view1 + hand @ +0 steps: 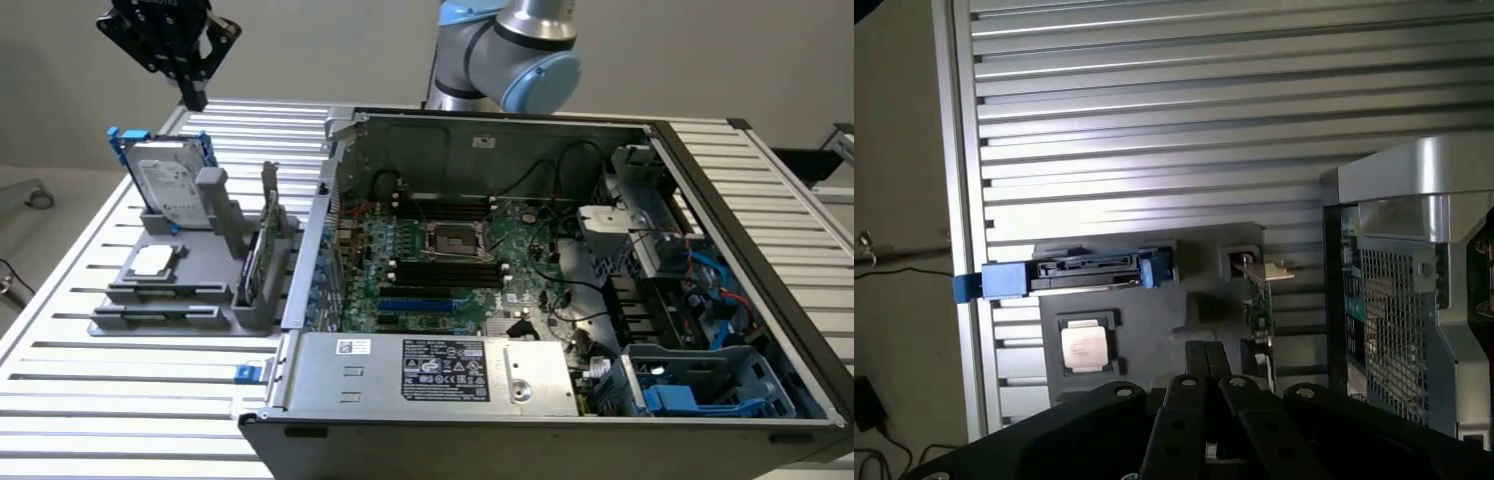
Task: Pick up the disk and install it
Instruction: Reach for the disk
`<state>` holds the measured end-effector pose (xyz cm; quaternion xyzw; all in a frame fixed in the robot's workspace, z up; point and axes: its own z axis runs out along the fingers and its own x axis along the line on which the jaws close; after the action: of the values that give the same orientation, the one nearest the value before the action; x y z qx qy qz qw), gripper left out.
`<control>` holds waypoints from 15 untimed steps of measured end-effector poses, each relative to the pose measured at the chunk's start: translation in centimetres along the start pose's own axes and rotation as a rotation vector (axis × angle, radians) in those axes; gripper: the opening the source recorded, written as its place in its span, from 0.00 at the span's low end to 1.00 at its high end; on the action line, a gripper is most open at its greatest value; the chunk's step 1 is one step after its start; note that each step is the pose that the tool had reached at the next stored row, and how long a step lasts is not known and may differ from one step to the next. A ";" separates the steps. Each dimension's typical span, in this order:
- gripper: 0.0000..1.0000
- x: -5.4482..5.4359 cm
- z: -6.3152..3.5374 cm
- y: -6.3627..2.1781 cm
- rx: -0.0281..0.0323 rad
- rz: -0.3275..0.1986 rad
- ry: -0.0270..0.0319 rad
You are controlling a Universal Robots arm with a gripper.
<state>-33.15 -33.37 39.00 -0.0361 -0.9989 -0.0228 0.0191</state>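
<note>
In the exterior view the picture's top edge cuts off the upper body of the gripper (198,98), and the grey holder (200,300) hides the lower part of the disk (167,185), which stands upright on edge at the exterior view's left of the open computer case (534,400); the gripper hangs above it, well apart, jaws pressed together on nothing. In the wrist view the disk (1089,275) is seen edge-on, its label out of sight, slotted in the holder beside the square chip (1082,345), while the gripper's (1206,358) dark body covers part of the holder, jaws meeting tip to tip, empty.
</note>
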 end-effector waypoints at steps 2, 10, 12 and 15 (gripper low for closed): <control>0.11 0.9 0.08 0.22 0.0000 0.000 0.0000; 0.11 4.6 0.41 1.51 0.0008 0.000 0.0000; 0.11 5.6 0.49 1.92 0.0015 0.000 -0.0001; 0.11 6.7 0.59 2.50 0.0029 0.000 -0.0002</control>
<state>-39.64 -30.37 38.79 -0.0360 -0.9989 -0.0214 0.0190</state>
